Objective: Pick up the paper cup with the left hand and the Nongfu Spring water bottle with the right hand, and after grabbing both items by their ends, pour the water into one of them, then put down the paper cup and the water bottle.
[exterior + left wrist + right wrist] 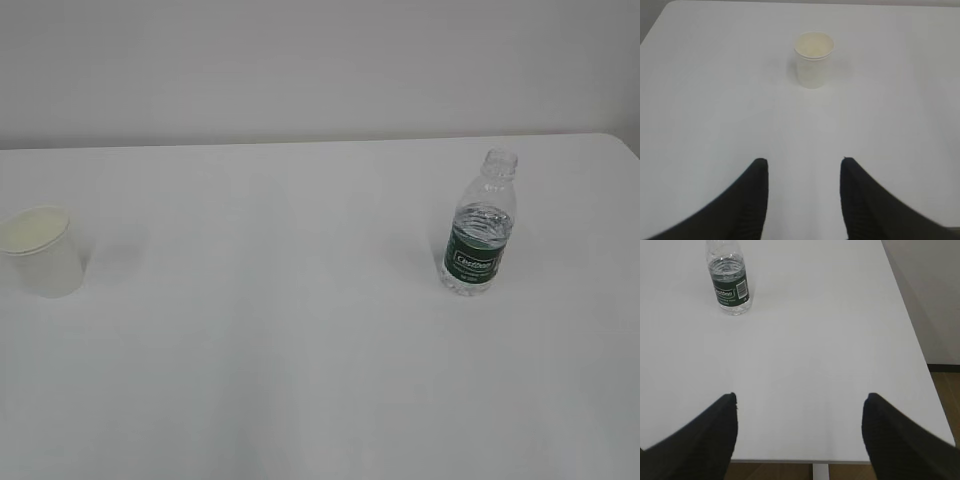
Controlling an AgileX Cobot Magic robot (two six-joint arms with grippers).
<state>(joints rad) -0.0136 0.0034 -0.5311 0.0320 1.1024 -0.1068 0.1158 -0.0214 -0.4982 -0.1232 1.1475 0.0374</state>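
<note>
Two things stand on the white table in the exterior view, well apart. The paper cup sits upright at the far left, its cream inside showing. The water bottle stands upright toward the right, capless, its dark green label band facing the camera and the water reaching up to about its shoulder. Neither arm shows in this view.

From the left wrist view, the left hand hovers over bare tabletop with its two black fingers spread apart and nothing between them. The cup stands upright farther ahead, just right of the gap's centre line, clear of the fingertips.

From the right wrist view, the right hand hangs near the table's front edge, its black fingers set wide apart and empty. The bottle stands far ahead and off to the left, near the top left corner of that picture, with a barcode visible on its label. A strip of brown floor shows past the table's right edge.
</note>
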